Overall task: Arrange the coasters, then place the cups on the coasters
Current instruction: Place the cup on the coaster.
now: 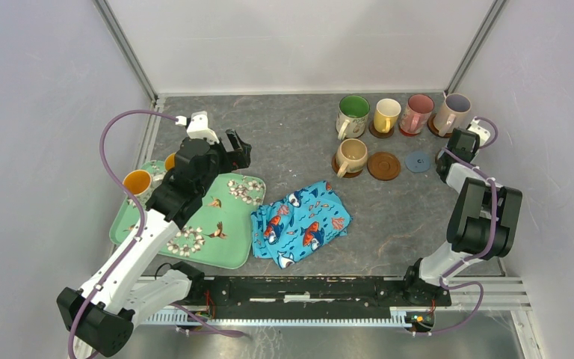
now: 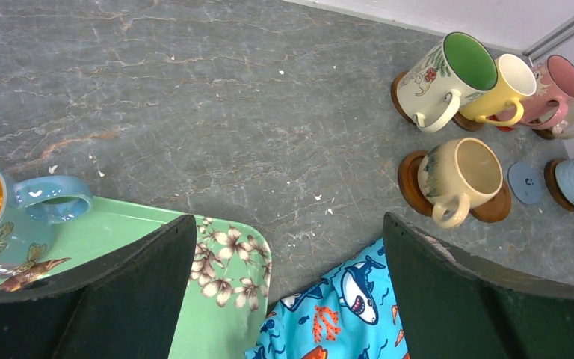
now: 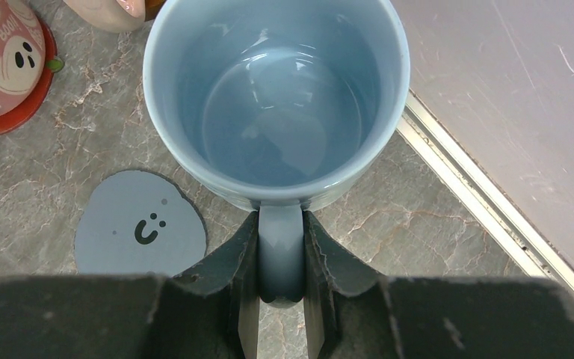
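With my right gripper (image 3: pixel 280 258) jaws clamped on the handle of the light blue cup (image 3: pixel 276 105) beside the blue-grey coaster (image 3: pixel 138 224), and left gripper (image 2: pixel 288 262) jaws wide open, I judge I'm placing it: next, settle and release.

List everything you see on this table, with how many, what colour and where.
Mugs on coasters: five, green-lined, yellow, pink, lilac-lined, beige; far right.
Light blue mug: one, handle in the right arm's jaws.
Mugs on tray: two, both orange inside; one half hidden.
Bare coasters: two, brown and blue-grey, beside the beige mug.
Tray: one, green floral, near left.
Cloth: one, blue fish print, centre.
Left arm: one, over the tray, jaws open.
Right arm: one, far right, jaws shut on the handle.
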Controlling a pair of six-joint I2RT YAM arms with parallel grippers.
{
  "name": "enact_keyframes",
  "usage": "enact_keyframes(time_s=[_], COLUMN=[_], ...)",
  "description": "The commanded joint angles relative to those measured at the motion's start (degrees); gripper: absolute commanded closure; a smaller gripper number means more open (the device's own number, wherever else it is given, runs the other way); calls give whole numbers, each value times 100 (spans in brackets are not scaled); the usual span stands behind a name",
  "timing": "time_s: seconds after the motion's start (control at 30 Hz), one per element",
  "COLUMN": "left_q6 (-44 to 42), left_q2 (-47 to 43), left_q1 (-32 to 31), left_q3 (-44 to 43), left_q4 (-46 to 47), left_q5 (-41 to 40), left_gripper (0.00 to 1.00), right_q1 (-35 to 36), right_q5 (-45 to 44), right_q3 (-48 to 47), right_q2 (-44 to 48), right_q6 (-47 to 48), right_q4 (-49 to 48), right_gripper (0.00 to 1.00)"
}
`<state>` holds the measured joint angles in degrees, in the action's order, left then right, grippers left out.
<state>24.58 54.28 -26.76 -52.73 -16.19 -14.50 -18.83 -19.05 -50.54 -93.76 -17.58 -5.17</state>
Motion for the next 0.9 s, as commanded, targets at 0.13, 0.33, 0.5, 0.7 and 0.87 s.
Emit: enact_keyframes(time_s=[0.13, 0.33, 0.5, 0.7, 0.87], left_q6=[-322, -320, -319, -322, -305], left_q2=[-6, -20, -27, -54, -88], left_q1=[-13, -13, -13, -13, -13], left_q3=[-105, -102, -105, -106, -89], left_q4=[66, 62, 50, 12, -4], left_q5=[-29, -19, -20, -18, -27], left_gripper=[0, 0, 0, 0, 0], right_q1=[-42, -42, -43, -42, -42], right_q5=[-116, -117, -133, -161, -162], right_q3=[-351, -381, -521, -536, -518], right_q2=[50, 58, -17, 37, 165], right_q6=[24, 77, 112, 136, 133], right_q4=[-792, -750, -521, -406, -271], right_gripper=[100, 92, 76, 53, 43])
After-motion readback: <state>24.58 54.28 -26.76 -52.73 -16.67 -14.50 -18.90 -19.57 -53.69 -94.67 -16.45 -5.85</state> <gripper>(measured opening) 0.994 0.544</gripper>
